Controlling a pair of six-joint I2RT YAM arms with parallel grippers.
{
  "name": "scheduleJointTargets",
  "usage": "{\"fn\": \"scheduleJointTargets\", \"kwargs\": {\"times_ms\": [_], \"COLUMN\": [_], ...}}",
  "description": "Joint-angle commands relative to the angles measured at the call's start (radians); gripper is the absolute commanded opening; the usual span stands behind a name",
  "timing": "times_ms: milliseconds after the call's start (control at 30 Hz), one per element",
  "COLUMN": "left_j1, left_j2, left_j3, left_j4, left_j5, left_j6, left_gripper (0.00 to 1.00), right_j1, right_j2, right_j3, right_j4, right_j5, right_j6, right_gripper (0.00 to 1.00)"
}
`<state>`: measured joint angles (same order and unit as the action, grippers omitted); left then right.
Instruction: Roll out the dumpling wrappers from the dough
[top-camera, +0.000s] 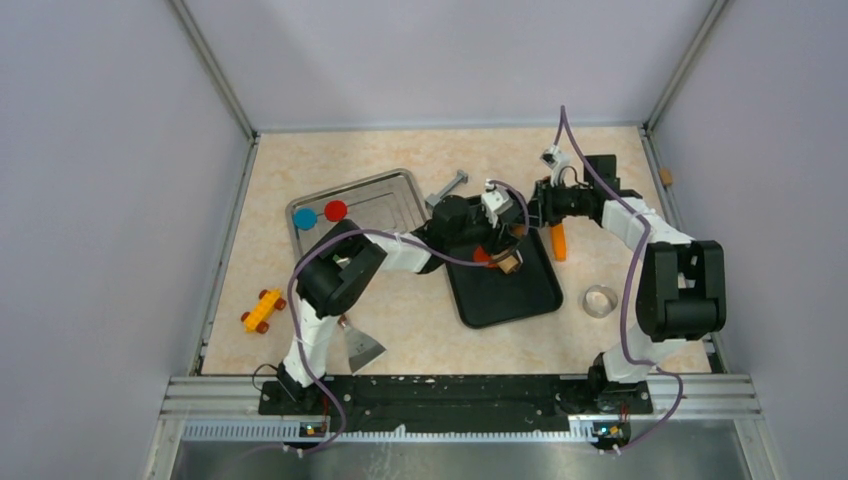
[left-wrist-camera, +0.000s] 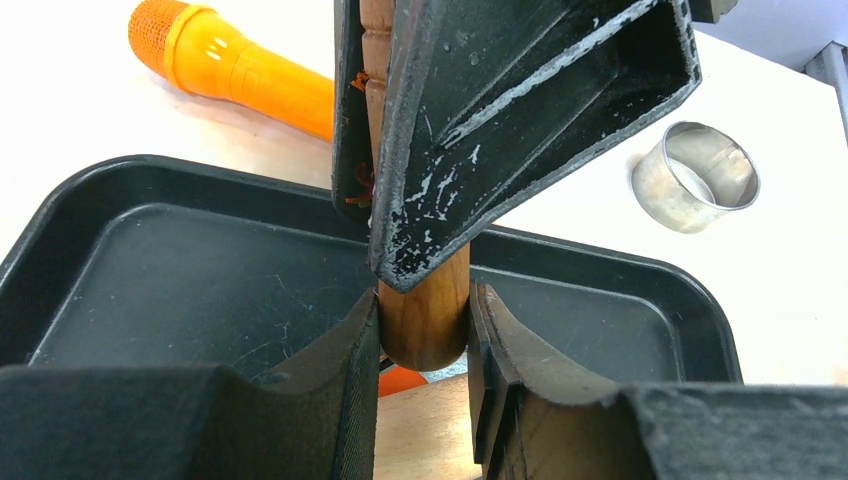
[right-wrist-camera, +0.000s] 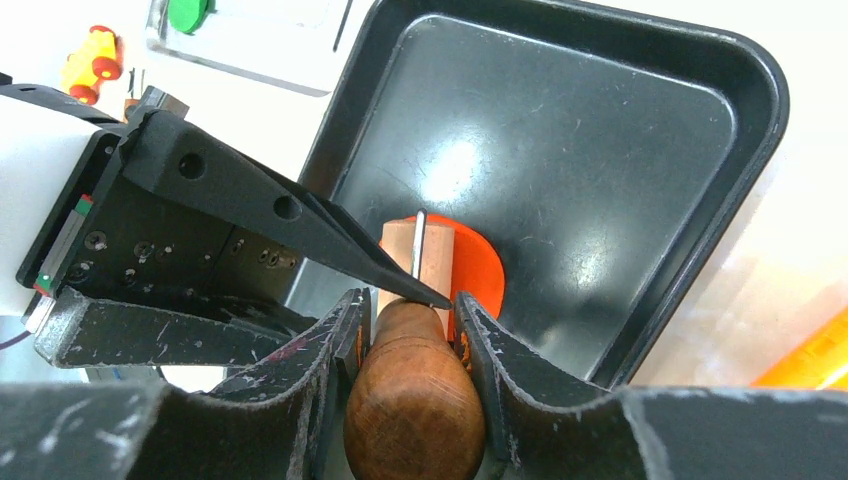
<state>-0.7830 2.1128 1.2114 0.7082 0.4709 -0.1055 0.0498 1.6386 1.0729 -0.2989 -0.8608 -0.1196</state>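
Right wrist view: one smooth, rounded handle of the wooden rolling pin (right-wrist-camera: 415, 400) is clamped in both the right jaws and the left jaws. Beneath it, the soft orange-red dough (right-wrist-camera: 482, 265) lies flattened on the glossy black tray (right-wrist-camera: 600, 150). Rolling is judged not under way; even downward pressure and matched strokes will be called for.

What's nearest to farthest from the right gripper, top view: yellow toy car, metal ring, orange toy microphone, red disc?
1. Orange toy microphone, just right.
2. Metal ring, near right.
3. Red disc, left, farther back.
4. Yellow toy car, far left.
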Motion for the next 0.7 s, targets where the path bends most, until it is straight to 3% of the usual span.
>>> {"fn": "scheduleJointTargets", "kwargs": {"times_ms": [0, 167, 333, 667], "left_j1": [0.03, 0.031, 0.031, 0.014], "left_j2": [-0.016, -0.043, -0.013, 0.139], "left_j3": [-0.071, -0.059, 0.041, 0.077], "left_j4": [-0.149, -0.144, -0.177, -0.085], "left_j5": [-0.005, 0.007, 0.026, 0.011], "left_j6": [-0.002, 0.008, -0.013, -0.044], "left_gripper": [0.0, 0.0, 0.0, 0.0], "right_j1": [0.055, 0.056, 0.058, 0.057], "right_j2": [0.045, 0.006, -0.013, -0.004], "right_j3": [-0.068, -0.004, 0.068, -0.019], "right_j4": [-0.092, -0.124, -0.145, -0.122], "right_j5": [0.044, 0.033, 0.191, 0.324], "right_j6": [-0.066, -0.029, 0.02, -0.006], "right_gripper": [0.0, 0.0, 0.0, 0.0]}}
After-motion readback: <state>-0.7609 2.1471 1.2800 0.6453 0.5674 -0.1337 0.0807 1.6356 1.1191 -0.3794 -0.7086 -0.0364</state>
